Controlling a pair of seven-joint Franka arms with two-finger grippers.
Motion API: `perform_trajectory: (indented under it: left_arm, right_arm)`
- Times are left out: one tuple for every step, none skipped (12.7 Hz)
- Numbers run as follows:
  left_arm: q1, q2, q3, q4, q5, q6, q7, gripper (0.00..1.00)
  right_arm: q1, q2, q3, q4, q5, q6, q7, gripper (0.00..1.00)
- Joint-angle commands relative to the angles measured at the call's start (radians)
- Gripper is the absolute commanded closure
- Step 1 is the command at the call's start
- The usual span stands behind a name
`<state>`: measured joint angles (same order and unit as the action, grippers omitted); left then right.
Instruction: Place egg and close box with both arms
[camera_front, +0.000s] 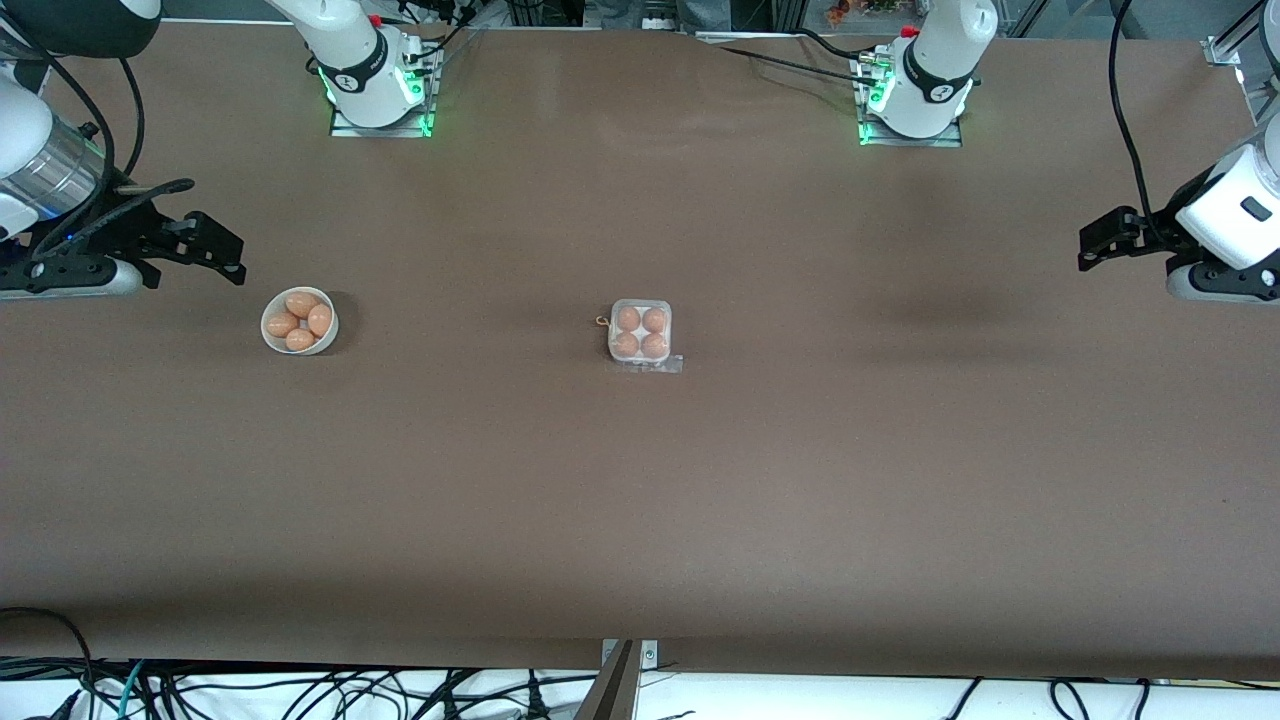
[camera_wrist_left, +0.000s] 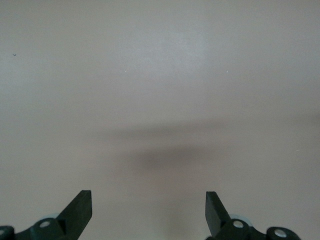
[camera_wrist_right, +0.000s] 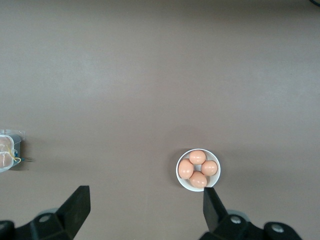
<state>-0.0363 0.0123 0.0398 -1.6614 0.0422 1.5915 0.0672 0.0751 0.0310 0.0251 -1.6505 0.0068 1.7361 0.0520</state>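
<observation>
The box (camera_front: 640, 333) is a small square carton in the middle of the table, with several brown eggs in its cells and its clear lid lying over them. Its edge also shows in the right wrist view (camera_wrist_right: 7, 150). My right gripper (camera_front: 225, 255) is open and empty, up over the table at the right arm's end, beside a white bowl (camera_front: 330, 340). In the right wrist view my right gripper (camera_wrist_right: 145, 197) is apart from that bowl (camera_wrist_right: 178, 176). My left gripper (camera_front: 1088, 250) is open and empty over bare table at the left arm's end; its own view shows the left gripper (camera_wrist_left: 148, 200) over only tabletop.
The white bowl holds several brown eggs (camera_front: 301, 303) and stands toward the right arm's end. A small ring-like tag (camera_front: 601, 321) lies on the table against the box. Cables hang along the table's near edge.
</observation>
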Motion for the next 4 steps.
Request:
perform_trajectory:
  left_arm:
    - [0.013, -0.040, -0.015, -0.031, -0.019, 0.007, 0.002, 0.00]
    - [0.013, -0.038, -0.015, -0.026, -0.019, 0.002, -0.003, 0.00]
    - [0.013, -0.037, -0.014, -0.028, -0.019, 0.002, -0.003, 0.00]
    - [0.015, -0.035, -0.015, -0.028, -0.022, 0.002, -0.003, 0.00]
  right_arm:
    - [-0.015, -0.013, 0.015, -0.012, -0.008, 0.000, -0.001, 0.00]
    - [-0.015, -0.014, 0.015, -0.012, -0.008, -0.001, -0.001, 0.00]
    - [-0.015, -0.013, 0.015, -0.012, -0.008, -0.001, -0.001, 0.00]
    - [-0.015, -0.013, 0.015, -0.012, -0.008, -0.001, -0.001, 0.00]
